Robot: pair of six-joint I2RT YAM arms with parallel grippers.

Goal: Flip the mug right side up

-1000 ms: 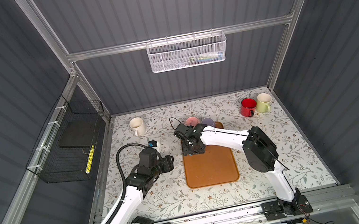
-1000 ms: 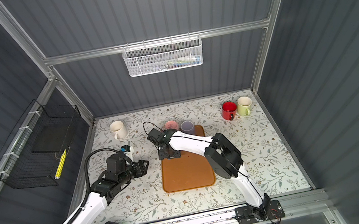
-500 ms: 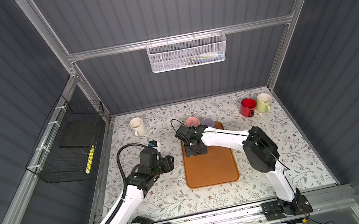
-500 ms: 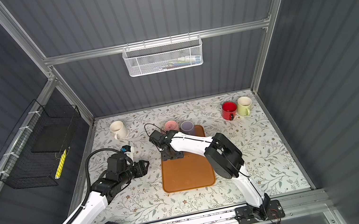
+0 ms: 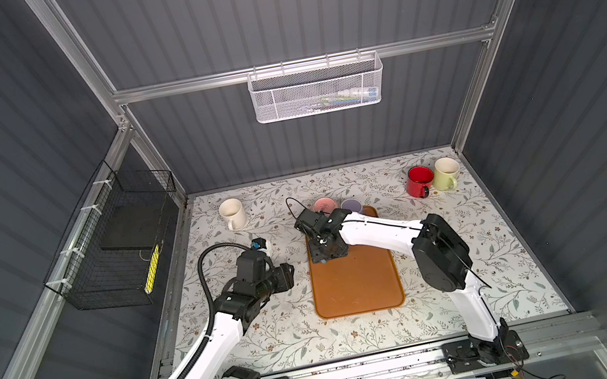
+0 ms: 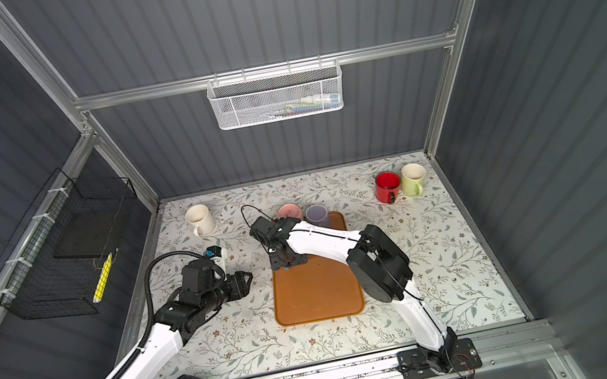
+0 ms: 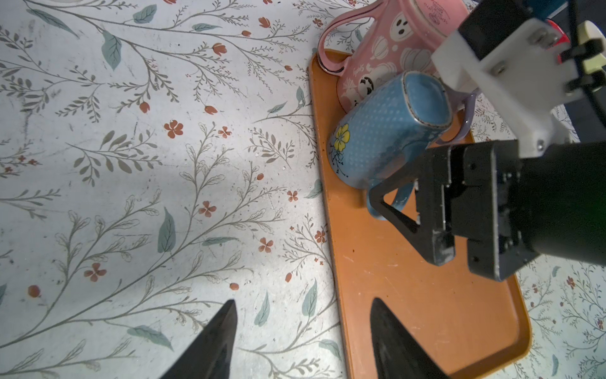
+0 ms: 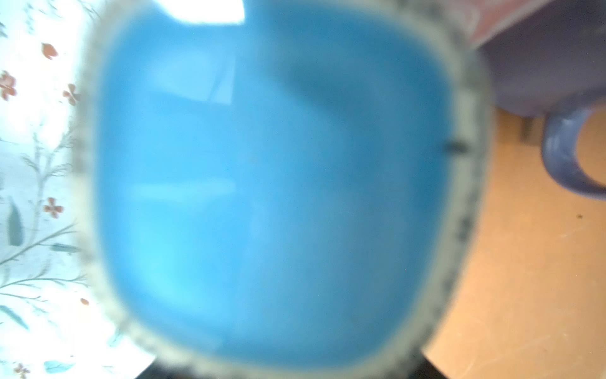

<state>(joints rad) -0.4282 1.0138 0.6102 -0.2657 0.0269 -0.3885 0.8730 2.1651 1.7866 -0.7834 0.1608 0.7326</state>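
The right gripper (image 5: 328, 253) stood over the far end of the tray, jaws astride the blue dotted ceramic mug w/ a yellow flower (image 7: 383, 131). One black finger (image 7: 395, 218) lay at the mug's side, across its handle (image 7: 402, 197). We couldn't tell whether the jaws were clamped or merely around it, b/c the right wrist view gave only a blurred blue base.

The mug sat base-up, mouth down, on the flat orange plastic tray (image 7: 426, 311). It was touching or nearly touching the pink ghost-print mug (image 7: 387, 49) behind it, w/ a lilac mug (image 8: 541, 65) just beside.

The left gripper (image 7: 303, 316) hung w/ jaws apart & empty above the floral tabletop (image 7: 131, 164), just off the tray's edge.

As we judged it, the task was barely begun: approach done, mug not yet lifted or turned. Left to do: secure grip, lift, flip, set down mouth-up.
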